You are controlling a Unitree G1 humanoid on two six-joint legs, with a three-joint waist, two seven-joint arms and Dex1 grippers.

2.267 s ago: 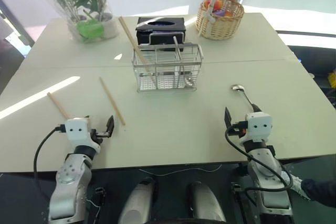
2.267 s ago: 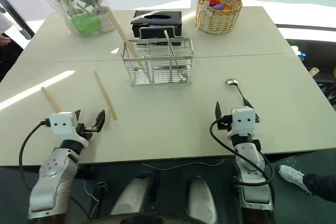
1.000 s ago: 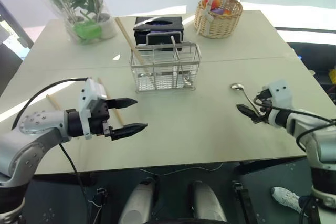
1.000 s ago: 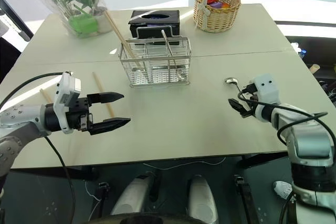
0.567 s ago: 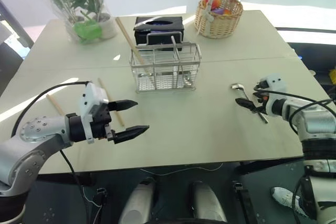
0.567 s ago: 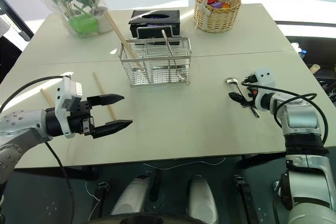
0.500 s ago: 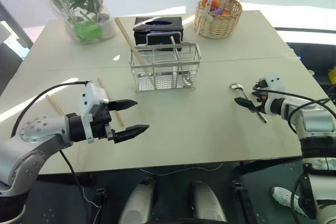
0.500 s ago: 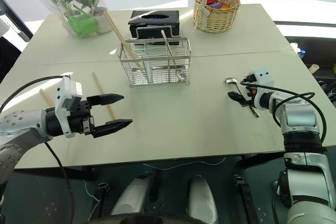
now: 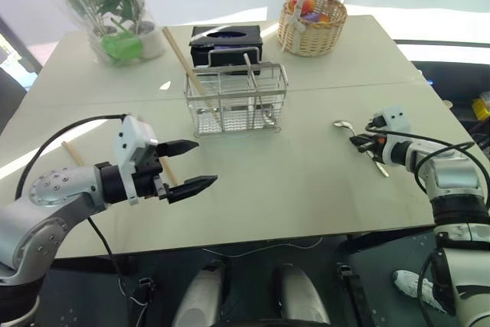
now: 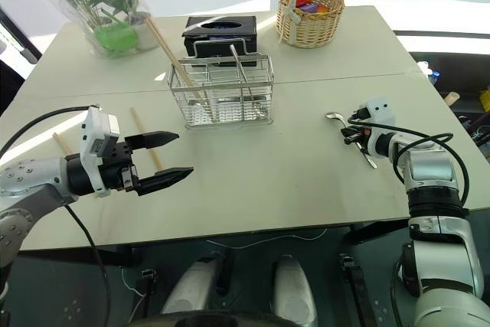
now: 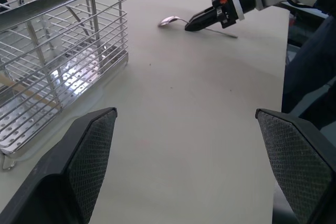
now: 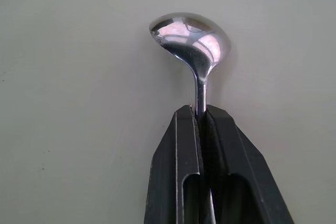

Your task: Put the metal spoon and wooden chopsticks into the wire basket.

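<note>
The metal spoon (image 12: 191,32) lies on the right side of the white table (image 9: 306,189), and my right gripper (image 12: 198,109) is shut on its slim handle just behind the bowl. The wire basket (image 9: 233,101) stands at the table's middle with a wooden chopstick in it leaning out to the left (image 9: 178,51) and a metal utensil upright (image 9: 249,70). Another chopstick (image 10: 135,120) lies on the table partly behind my left gripper (image 9: 205,163), which hovers open and empty. One more chopstick (image 9: 70,151) lies further left.
A round wicker basket (image 9: 310,24) with coloured things sits at the back right. A black tissue box (image 9: 226,36) stands right behind the wire basket, and a wrapped plant (image 9: 107,5) stands at the back left. The table's right edge runs close beside my right arm.
My right gripper has reached the spoon and shut on its handle. The left arm has moved up and across, still open.
</note>
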